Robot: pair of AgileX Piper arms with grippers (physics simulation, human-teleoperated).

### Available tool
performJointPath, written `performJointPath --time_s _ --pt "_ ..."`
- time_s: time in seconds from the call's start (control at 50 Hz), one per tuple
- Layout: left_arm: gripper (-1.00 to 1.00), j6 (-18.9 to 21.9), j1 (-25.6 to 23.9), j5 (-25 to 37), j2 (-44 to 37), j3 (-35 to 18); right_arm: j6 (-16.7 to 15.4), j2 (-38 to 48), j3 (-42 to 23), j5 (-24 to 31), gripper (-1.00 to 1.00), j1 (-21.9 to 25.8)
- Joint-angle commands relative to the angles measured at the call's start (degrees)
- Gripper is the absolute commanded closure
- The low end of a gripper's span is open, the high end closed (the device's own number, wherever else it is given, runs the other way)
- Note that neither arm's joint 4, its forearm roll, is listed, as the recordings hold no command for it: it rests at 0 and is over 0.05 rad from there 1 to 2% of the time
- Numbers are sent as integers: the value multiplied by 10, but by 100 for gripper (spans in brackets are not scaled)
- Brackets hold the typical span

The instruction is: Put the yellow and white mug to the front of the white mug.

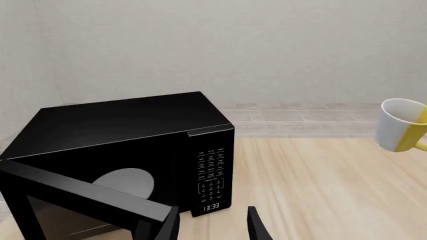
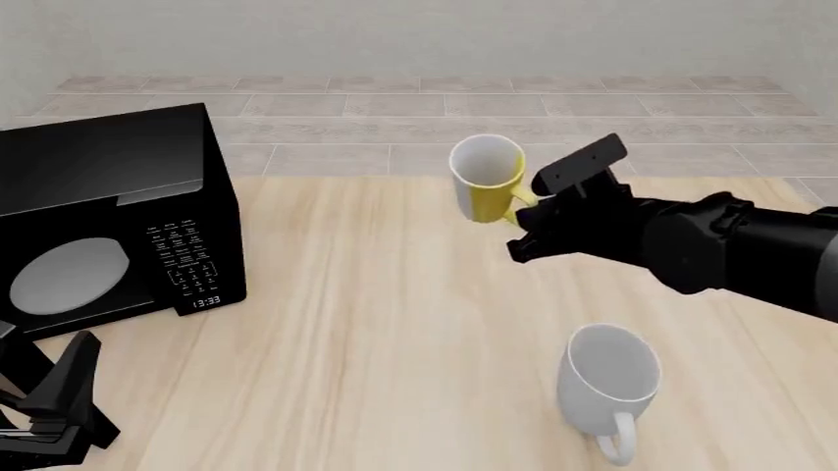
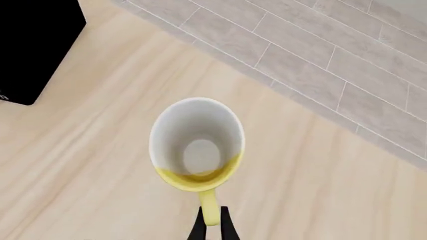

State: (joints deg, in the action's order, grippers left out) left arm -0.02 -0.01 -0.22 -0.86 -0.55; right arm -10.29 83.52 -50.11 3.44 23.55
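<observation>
**Ana:** While the right gripper (image 3: 211,220) carries it, the yellow and white mug (image 2: 488,178) hangs tilted above the far part of the table (image 2: 353,324). The jaws are nearly closed, pinching the yellow handle (image 3: 209,207). I'd judge this the carry step: picked up, not yet placed.

**Ben:** And the white mug (image 2: 607,375)?

**Ana:** Upright on the near side of the table, well apart from the carried one, its handle toward the camera. The next move, I think, calls for bringing the yellow mug to the right and setting it upright beyond the white one, without clipping the rim.

**Ben:** The left gripper (image 1: 212,224)?

**Ana:** It sits low near the microwave (image 2: 112,221), jaws apart and holding nothing.

**Ben:** Any writing?

**Ana:** Only the microwave's clock (image 1: 211,206), reading 13:33. The keypad (image 1: 211,170) labels are too small to read, and I see no brand on either mug.
</observation>
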Motion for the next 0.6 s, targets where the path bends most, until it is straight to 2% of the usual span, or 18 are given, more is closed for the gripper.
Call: performJointPath --time_s 0.02,0.6 --pt "-100 0 0 0 0 0 7 -16 27 -14 100 -29" --pt "-100 0 0 0 0 0 18 43 60 -68 100 -130"
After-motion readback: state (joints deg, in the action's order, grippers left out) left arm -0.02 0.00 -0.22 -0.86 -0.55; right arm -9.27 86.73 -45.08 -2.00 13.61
